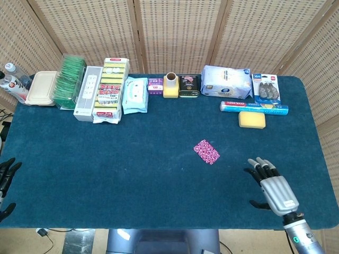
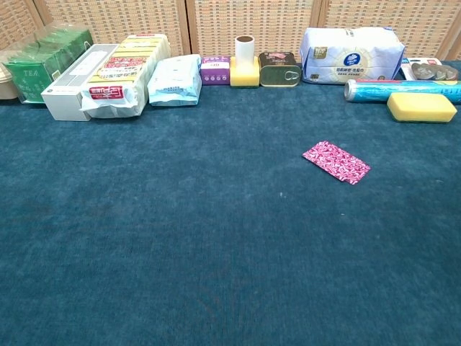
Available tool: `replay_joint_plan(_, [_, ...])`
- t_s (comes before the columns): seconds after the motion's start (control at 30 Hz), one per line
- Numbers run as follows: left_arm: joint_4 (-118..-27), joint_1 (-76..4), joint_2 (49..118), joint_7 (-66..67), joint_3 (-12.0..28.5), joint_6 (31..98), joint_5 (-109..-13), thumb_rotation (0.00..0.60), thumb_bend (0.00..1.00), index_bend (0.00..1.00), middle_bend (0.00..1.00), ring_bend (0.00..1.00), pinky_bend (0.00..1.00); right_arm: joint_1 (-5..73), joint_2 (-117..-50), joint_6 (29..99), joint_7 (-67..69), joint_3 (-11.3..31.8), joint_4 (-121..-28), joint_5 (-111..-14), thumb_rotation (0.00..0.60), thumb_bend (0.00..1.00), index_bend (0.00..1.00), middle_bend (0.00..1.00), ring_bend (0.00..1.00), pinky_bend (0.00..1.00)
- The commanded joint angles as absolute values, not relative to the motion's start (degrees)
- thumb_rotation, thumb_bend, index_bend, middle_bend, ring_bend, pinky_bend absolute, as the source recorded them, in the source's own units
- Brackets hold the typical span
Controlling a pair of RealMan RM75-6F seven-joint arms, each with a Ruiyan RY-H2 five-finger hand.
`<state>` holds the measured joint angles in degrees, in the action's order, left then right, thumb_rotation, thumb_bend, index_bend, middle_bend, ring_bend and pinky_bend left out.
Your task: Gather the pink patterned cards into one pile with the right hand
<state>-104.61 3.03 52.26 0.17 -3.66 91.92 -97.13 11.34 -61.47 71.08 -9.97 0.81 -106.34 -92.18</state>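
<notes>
We saw the blue table (image 1: 106, 174), then our right hand (image 1: 275, 190) above its near right part, fingers spread, holding nothing. Our left hand (image 1: 5, 180) sat at the left edge, seemingly unclenched and empty. The pink cards (image 1: 206, 152) lay right of centre, well apart from both.

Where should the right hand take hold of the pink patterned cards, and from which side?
Probably the near-right short edge of the pink patterned cards: they lie flat and diagonal on the blue cloth, and the right hand, open, sits on that side, so press and slide rather than lift.
</notes>
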Motion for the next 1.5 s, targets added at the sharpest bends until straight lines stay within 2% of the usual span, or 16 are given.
replay_joint_plan(0.03, [-104.9, 2.8, 52.2, 0.3, -3.6, 91.3, -96.5, 0.600, 0.08, 0.00, 0.00, 0.00, 0.04, 18.3, -64.0, 61.4, -13.1, 3.7, -108.8, -87.1, 0.600, 0.00, 0.19, 0.11, 0.00, 0.00])
replay_joint_plan(0.23, [-105.4, 2.1, 51.9, 0.3, -3.4, 89.9, -95.3, 0.600, 0.08, 0.00, 0.00, 0.00, 0.04, 27.5, -67.2, 48.3, -16.7, 7.5, -111.0, -74.3, 0.600, 0.00, 0.17, 0.13, 0.01, 0.02])
replay_joint_plan(0.47, [-105.6, 1.7, 51.7, 0.3, -3.4, 88.9, -94.6, 0.600, 0.08, 0.00, 0.00, 0.00, 0.04, 36.3, -69.6, 40.2, -21.6, 8.8, -110.7, -61.3, 0.600, 0.00, 0.15, 0.12, 0.01, 0.07])
replay_joint_plan(0.7, [-105.7, 1.5, 51.5, 0.0, -3.5, 88.8, -94.6, 0.600, 0.07, 0.00, 0.00, 0.00, 0.04, 44.3, -73.5, 37.6, -23.7, 8.9, -106.1, -47.1, 0.600, 0.00, 0.15, 0.11, 0.01, 0.10])
replay_joint_plan(0.87, [-105.6, 1.7, 51.2, -0.5, -3.7, 89.1, -94.9, 0.600, 0.07, 0.00, 0.00, 0.00, 0.04, 49.1, -75.7, 39.0, -25.1, 8.3, -101.1, -40.2, 0.600, 0.00, 0.15, 0.11, 0.01, 0.11])
replay_joint_plan(1.1, [-105.5, 1.7, 51.0, -1.1, -3.9, 89.3, -95.2, 0.600, 0.08, 0.00, 0.00, 0.00, 0.04, 50.9, -75.8, 40.4, -23.7, 7.1, -98.7, -36.6, 0.600, 0.00, 0.15, 0.11, 0.01, 0.13])
replay_joint_plan(1.5, [-105.7, 1.8, 50.8, -1.1, -4.3, 89.3, -95.7, 0.600, 0.07, 0.00, 0.00, 0.00, 0.04, 52.3, -76.0, 38.9, -20.6, 4.3, -96.2, -35.1, 0.600, 0.00, 0.15, 0.11, 0.01, 0.13])
